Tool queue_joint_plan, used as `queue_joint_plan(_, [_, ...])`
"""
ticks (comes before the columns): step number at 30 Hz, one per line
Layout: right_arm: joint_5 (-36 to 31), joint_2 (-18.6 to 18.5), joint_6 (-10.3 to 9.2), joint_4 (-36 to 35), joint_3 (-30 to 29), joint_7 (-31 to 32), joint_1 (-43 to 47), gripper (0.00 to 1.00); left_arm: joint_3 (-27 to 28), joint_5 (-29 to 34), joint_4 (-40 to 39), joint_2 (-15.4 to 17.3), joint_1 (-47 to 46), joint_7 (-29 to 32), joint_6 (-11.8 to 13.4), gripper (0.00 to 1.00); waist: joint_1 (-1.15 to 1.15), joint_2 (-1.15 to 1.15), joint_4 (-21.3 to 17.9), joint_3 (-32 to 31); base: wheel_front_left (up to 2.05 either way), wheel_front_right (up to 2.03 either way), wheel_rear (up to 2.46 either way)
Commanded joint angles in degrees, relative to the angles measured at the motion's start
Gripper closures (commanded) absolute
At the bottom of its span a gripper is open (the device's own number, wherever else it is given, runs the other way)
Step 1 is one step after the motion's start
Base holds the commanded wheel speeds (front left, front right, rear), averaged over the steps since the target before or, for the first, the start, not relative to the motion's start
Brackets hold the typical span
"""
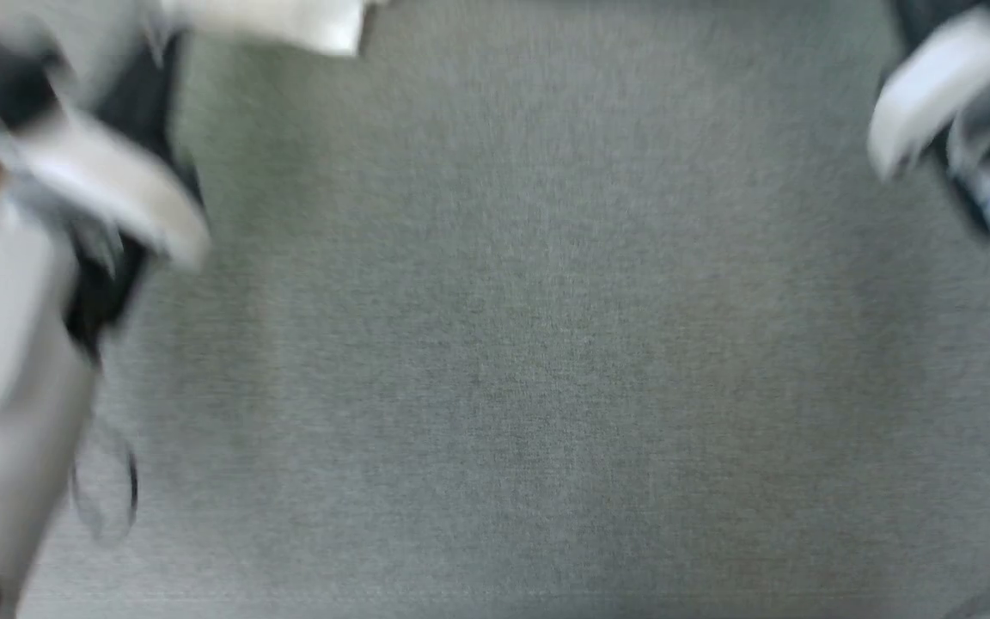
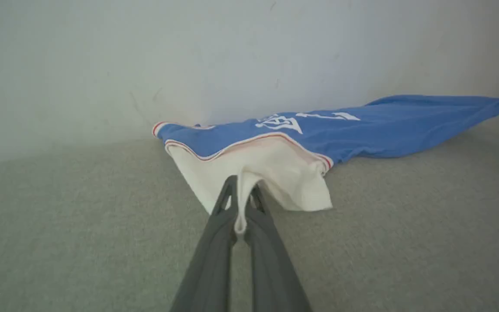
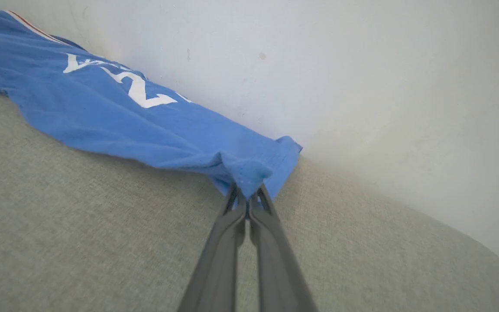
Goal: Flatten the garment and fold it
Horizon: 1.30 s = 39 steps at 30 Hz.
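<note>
Tightly closed, the left fingers [image 2: 215, 255] pinch the white sleeve [image 2: 275, 173] of the garment [image 2: 383, 125], the right fingers [image 3: 225, 260] its blue corner [image 3: 249, 171].

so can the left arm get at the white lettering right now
Probably not as is: the left tool is shut on the white sleeve, so it would have to let go first. The lettering itself lies bare beyond it.

Left pincer [image 2: 243, 187] and right pincer [image 3: 247, 190], dark fingers [image 2: 212, 247] tight together around a pinch of the garment [image 2: 383, 125].
</note>
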Motion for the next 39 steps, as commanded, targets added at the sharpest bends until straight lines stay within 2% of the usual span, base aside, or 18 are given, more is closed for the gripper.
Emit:
queue_joint_plan(1, [0.9,-0.3,-0.12,0.0,0.8,-0.4,2.4,1.00,-0.4,-0.9,-0.8,1.0,3.3,1.1,0.6,1.00,0.01,0.00,1.5,-9.7,0.00,0.00,0.00])
queue_joint_plan(5, [4.1,-1.5,-0.12,-0.5,3.2,-0.2,10.2,1.00,-1.8,-2.7,-5.2,4.1,14.2,4.7,1.8,1.00,0.01,0.00,2.2,-14.8,0.00,0.00,0.00])
queue_joint_plan(13, [11.8,-5.9,-0.12,-3.7,5.3,4.1,24.3,1.00,-2.4,-10.0,-19.8,10.2,32.7,14.3,6.2,1.00,0.01,0.00,3.1,-22.7,0.00,0.00,0.00])
queue_joint_plan(22, [18.9,-11.7,-0.12,-13.7,5.0,10.9,41.1,1.00,-3.4,-17.9,-34.6,13.7,48.8,22.1,13.7,1.00,0.01,0.00,3.3,-29.6,0.00,0.00,0.00])
queue_joint_plan(27, [20.6,-13.9,-0.12,-20.5,1.8,14.6,49.3,1.00,-4.0,-21.5,-39.0,14.8,55.9,24.0,16.3,1.00,0.01,0.00,3.4,-30.6,0.00,0.00,0.00])
queue_joint_plan(33, [22.4,-14.4,-0.12,-28.8,-3.2,18.4,58.5,1.00,-6.3,-23.6,-40.9,16.2,60.0,27.5,16.6,1.00,0.01,0.00,3.5,-30.0,0.00,0.00,0.00])
queue_joint_plan(39, [21.0,-13.4,-0.12,-35.5,-7.7,19.0,61.8,1.00,-4.4,-22.9,-39.9,13.5,57.3,22.8,15.3,1.00,0.01,0.00,3.0,-28.2,0.00,0.00,0.00])
